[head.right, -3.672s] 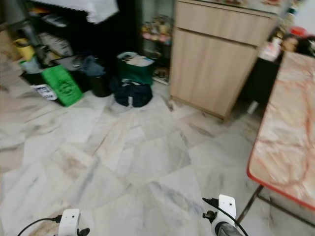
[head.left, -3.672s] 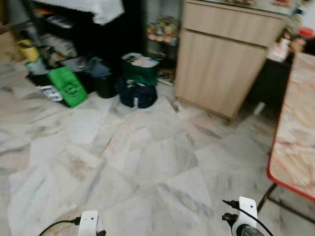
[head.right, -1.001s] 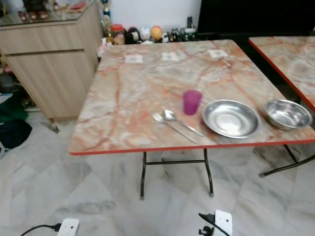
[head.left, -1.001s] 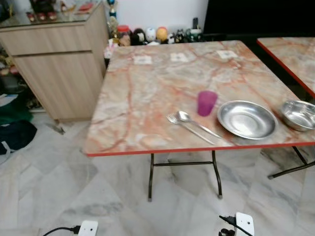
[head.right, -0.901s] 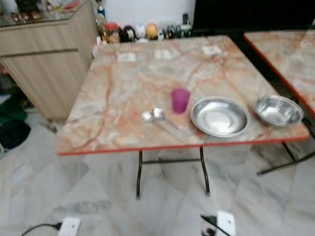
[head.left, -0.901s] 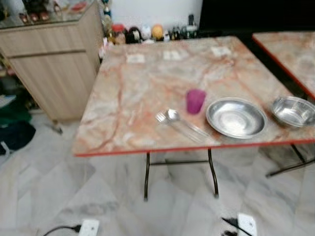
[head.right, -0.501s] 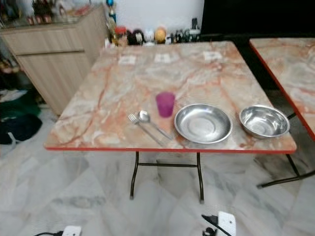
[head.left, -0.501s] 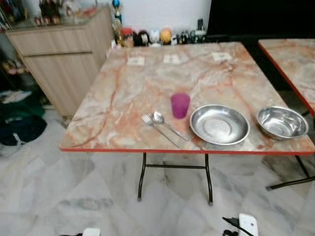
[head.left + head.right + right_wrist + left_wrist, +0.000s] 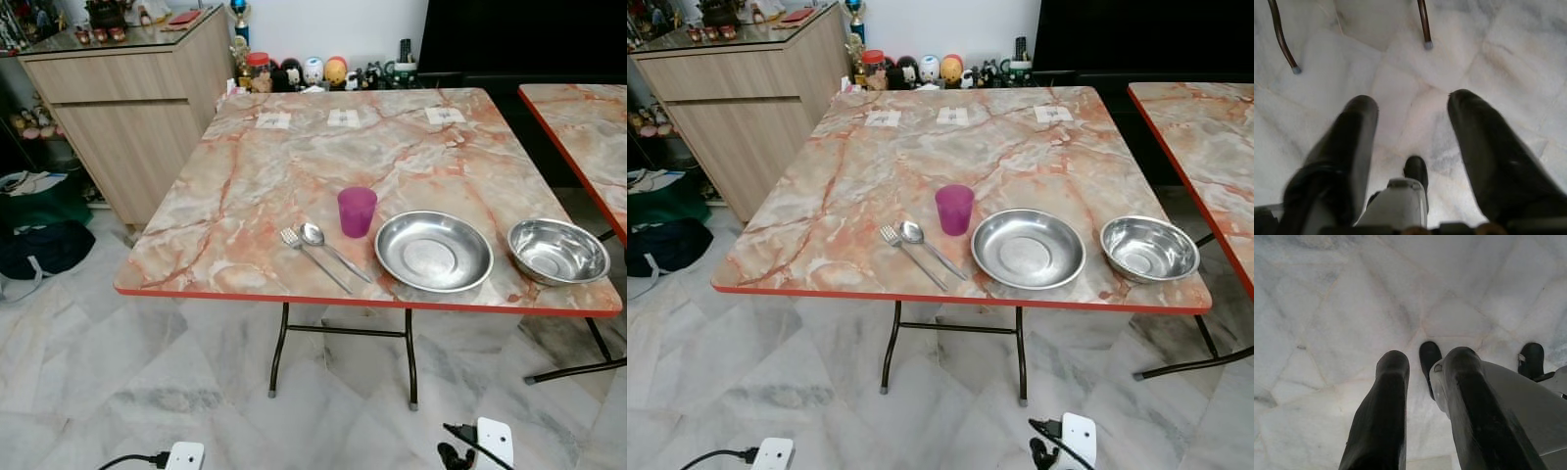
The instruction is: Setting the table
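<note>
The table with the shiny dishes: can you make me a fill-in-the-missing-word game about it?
1. The cup is coloured ____.
2. The spoon lies right beside a ____.
3. The number of metal dishes on the table is ____.
4. Both grippers, left and right, hang over the ____.

Missing words: purple; fork; two; floor

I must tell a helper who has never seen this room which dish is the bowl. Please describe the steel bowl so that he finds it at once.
Start from the square marble-patterned table with the red rim beside the light wooden cabinet. Along its near edge stands a row: fork, spoon, purple plastic cup, wide shallow steel plate. The small round steel bowl is last, at the right corner; it is deeper and narrower than the plate.
</note>
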`<state>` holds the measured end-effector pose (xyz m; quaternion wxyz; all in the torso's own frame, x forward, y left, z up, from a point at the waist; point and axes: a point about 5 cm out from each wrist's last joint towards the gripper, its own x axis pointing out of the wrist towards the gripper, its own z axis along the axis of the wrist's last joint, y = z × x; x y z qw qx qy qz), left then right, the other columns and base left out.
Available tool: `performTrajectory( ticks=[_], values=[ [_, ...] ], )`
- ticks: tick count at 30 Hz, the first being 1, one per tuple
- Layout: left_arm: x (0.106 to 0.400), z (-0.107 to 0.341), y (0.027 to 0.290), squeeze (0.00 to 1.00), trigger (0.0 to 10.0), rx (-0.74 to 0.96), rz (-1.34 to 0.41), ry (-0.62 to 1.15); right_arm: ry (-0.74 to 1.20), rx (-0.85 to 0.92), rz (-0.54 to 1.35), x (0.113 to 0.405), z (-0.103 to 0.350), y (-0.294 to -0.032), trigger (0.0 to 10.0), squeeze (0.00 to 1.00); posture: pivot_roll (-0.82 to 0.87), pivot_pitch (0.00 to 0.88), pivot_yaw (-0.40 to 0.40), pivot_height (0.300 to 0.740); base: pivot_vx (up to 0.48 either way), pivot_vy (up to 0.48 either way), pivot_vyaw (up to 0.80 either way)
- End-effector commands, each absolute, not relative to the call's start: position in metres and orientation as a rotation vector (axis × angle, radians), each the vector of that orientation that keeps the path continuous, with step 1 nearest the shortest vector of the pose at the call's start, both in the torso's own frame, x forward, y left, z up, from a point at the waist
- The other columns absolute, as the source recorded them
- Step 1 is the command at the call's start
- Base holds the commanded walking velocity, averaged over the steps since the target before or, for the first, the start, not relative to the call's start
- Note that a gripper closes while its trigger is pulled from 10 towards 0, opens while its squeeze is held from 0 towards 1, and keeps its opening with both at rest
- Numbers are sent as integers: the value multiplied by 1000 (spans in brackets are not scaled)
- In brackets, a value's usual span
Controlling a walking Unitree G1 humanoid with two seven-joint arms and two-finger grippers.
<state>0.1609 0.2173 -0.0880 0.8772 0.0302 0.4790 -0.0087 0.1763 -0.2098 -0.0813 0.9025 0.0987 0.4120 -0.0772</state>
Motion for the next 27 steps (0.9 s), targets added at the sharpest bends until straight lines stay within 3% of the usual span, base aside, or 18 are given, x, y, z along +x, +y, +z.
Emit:
performTrajectory(
  ticks=[1, 2, 3, 4, 9, 10, 11, 12, 21, 27],
  values=[
    [160, -87, 226, 0, 10000, 90, -20, 1011, 836, 201, -144, 178, -80, -208, 10000, 1000, -109, 0, 40, 740, 0, 0, 0],
    [159, -86, 230, 0, 10000, 91, -17, 1011, 820, 204, -137, 179, -79, -208, 10000, 804, -111, 0, 39, 740, 0, 0, 0],
    [159, -86, 230, 0, 10000, 91, -17, 1011, 820, 204, -137, 179, -79, -208, 10000, 804, -111, 0, 39, 740, 0, 0, 0],
    [156, -85, 237, 0, 10000, 92, -11, 1014, 787, 201, -132, 181, -77, -208, 10000, 0, -113, 0, 38, 740, 0, 0, 0],
    [145, -85, 251, 0, 10000, 95, 2, 1027, 661, 158, -109, 194, -66, -208, 10000, 0, -123, 2, 34, 740, 0, 0, 0],
    [143, -85, 252, 0, 10000, 94, 3, 1029, 538, 135, -77, 213, -52, -200, 10000, 0, -123, 2, 32, 740, 0, 0, 0],
    [143, -85, 252, 0, 10000, 94, 3, 1029, 538, 135, -77, 213, -52, -200, 10000, 0, -123, 2, 32, 740, 0, 0, 0],
    [141, -85, 255, 0, 10000, 92, 9, 1032, 357, 107, -39, 234, -29, -191, 10000, 0, -121, 3, 23, 740, 0, 0, 0],
    [133, -90, 249, 0, 10000, 76, 10, 1041, 145, 25, -74, 214, -1, -208, 10000, 0, -139, 18, 16, 740, 0, 0, 0],
    [128, -90, 253, 0, 10000, 70, 21, 1037, -36, 6, -69, 236, 44, -200, 10000, 0, -125, 20, 14, 740, 0, 0, 0]
  ],
)
